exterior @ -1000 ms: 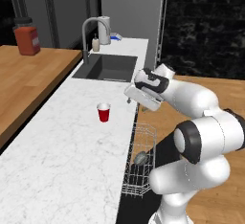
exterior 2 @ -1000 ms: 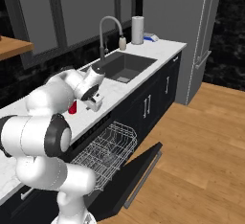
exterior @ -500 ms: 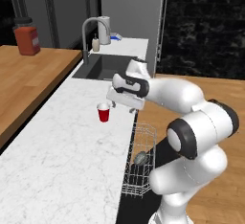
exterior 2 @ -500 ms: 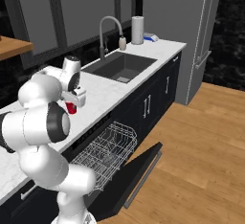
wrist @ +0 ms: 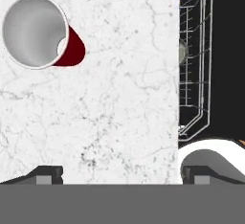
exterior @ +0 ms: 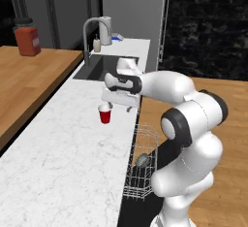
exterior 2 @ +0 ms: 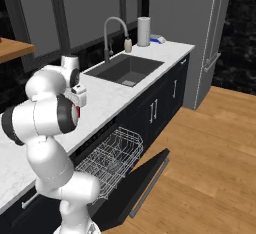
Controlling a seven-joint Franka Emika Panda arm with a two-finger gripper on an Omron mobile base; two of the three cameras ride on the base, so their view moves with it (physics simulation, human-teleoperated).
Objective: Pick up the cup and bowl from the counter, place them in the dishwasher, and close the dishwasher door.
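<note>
Gripper (exterior: 121, 105) is hanging over the counter (exterior: 63, 153), pointing down, jaws spread wide and holding nothing. In the hand view both fingertips (wrist: 47, 174) are sitting far apart at the bottom edge, with bare marble between them.

Cup (exterior: 104, 114) is standing upright on the counter, just beside the gripper at its 8 o'clock in the left base view, not touching it. In the hand view the cup (wrist: 40, 34) is showing at 10 o'clock, white inside facing the camera, well clear of the fingertips and outside the gap between them. From the right base view the cup (exterior 2: 78, 113) is mostly hiding behind the arm, only a red sliver peeking out.

Dishwasher (exterior 2: 115, 160) is sitting open under the counter, wire rack (exterior: 143, 165) pulled out, dishwasher door (exterior 2: 150, 180) hanging down toward the wooden floor (exterior 2: 210, 168). Bowl (exterior: 142, 160) is lying inside the rack, at 5 o'clock from the cup in the left base view. In the hand view it (wrist: 182, 53) is showing as a grey edge through the wires at 3 o'clock.

Sink (exterior 2: 125, 70) and faucet (exterior 2: 114, 33) are sitting farther along the counter, well apart from the gripper.
</note>
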